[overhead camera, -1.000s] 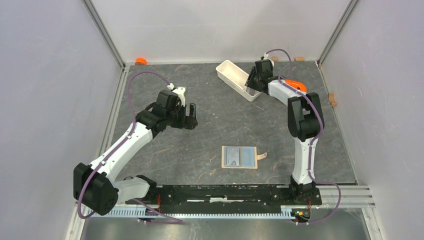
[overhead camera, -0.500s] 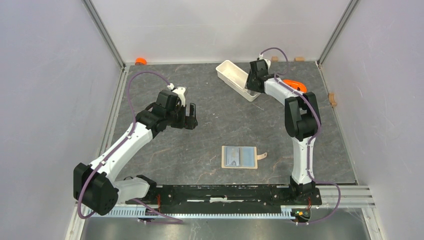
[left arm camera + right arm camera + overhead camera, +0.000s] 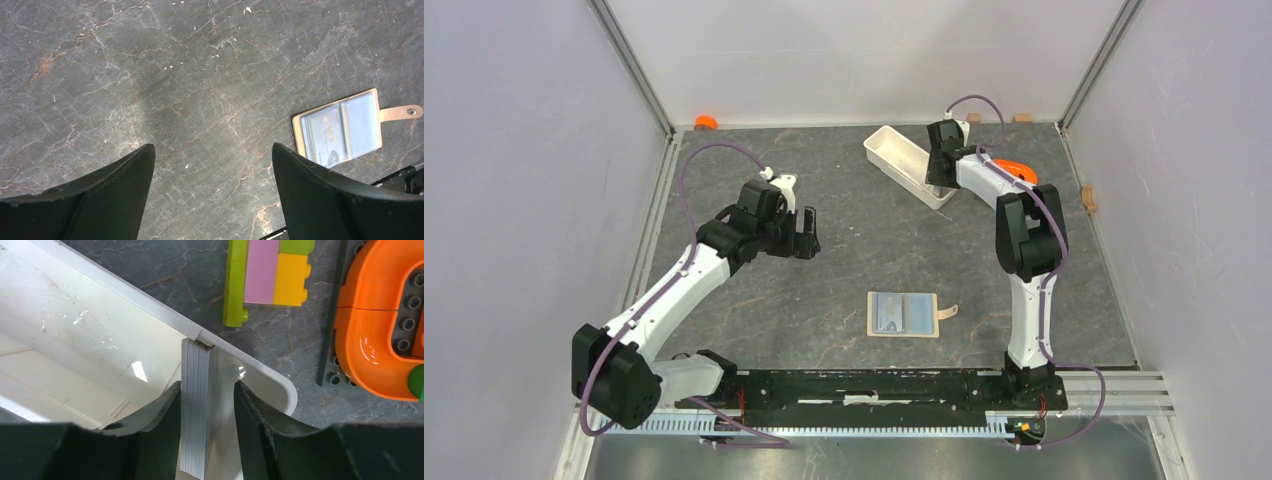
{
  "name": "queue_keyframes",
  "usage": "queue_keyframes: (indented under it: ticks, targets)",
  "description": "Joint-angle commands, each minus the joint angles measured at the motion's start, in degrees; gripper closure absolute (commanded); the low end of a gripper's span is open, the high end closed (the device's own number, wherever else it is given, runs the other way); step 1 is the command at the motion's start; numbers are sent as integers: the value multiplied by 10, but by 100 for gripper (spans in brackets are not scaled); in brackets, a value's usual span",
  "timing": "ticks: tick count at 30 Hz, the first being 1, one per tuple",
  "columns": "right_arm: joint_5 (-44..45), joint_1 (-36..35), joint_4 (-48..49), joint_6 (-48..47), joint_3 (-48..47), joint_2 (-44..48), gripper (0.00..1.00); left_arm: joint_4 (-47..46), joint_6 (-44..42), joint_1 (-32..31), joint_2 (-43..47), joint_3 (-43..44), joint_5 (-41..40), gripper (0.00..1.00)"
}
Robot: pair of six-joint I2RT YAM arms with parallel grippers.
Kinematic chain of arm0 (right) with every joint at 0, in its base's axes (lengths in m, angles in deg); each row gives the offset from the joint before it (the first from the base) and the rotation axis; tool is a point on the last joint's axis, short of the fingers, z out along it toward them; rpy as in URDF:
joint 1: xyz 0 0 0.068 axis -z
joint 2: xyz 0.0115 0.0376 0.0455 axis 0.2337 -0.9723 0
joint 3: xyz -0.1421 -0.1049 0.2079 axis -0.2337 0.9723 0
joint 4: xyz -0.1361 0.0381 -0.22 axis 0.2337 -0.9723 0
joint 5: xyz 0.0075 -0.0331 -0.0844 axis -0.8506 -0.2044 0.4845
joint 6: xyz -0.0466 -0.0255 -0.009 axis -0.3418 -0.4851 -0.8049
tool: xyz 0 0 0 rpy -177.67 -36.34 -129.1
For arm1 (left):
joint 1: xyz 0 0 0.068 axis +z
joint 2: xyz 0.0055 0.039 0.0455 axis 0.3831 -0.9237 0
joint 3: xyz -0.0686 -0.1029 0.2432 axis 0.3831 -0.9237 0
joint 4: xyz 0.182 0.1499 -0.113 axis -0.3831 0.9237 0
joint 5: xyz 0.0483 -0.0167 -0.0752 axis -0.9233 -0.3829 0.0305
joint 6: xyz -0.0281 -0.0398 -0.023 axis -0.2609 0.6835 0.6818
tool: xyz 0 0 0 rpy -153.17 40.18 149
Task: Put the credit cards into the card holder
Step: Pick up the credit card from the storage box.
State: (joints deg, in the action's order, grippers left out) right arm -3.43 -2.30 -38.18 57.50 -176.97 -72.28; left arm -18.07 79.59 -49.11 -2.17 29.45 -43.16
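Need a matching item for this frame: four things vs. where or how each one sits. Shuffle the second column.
Column A
1. card holder
2. card stack
3. left gripper
4. orange curved block

Column B
a. standing on edge in a corner of the white tray, between the fingers of the right gripper
b. open, over bare table, holding nothing
c. lying open and flat, towards the arm bases
d. on the table outside the tray, beside a green, pink and yellow brick

Pairs: 1-c, 2-a, 3-b, 4-d
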Motion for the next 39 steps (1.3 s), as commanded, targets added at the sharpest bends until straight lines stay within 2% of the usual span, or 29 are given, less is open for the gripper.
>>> queue_keyframes:
  ticks: [1, 13, 18, 25, 39]
  targets:
    - [22, 5, -35, -11, -19, 7, 55, -14, -21, 3, -3, 0, 14, 7]
    - [67, 5, -64, -30, -35, 27, 57, -14, -20, 4, -4, 1, 15, 7]
    - [62, 6, -65, -33, -37, 26, 58, -15, -20, 4, -3, 1, 17, 7]
    - [69, 6, -74, -37, -41, 30, 65, -14, -19, 3, -2, 1, 18, 7]
    - [75, 9, -86, -46, -51, 41, 68, -14, -18, 3, -1, 2, 21, 7]
